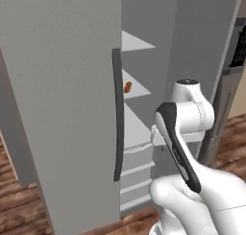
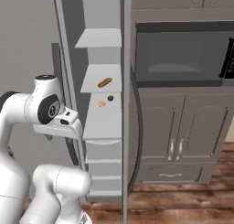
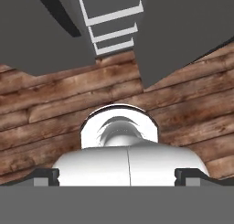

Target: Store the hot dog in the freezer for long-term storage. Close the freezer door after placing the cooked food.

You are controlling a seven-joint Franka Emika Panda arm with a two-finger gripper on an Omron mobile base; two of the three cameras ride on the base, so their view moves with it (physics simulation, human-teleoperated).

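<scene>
The hot dog (image 2: 104, 82) lies on a white shelf (image 2: 103, 79) inside the freezer (image 2: 98, 58) – one shelf above a small dark green round item (image 2: 110, 98) and an orange scrap (image 2: 102, 104). The freezer door (image 1: 62, 109) stands open, its long dark handle (image 1: 117, 114) facing the arm. The gripper (image 3: 118, 176) points down at the wooden floor (image 3: 55, 99) – fingertips (image 3: 43, 177) spread wide, holding nothing. White drawers (image 2: 104, 166) sit below.
</scene>
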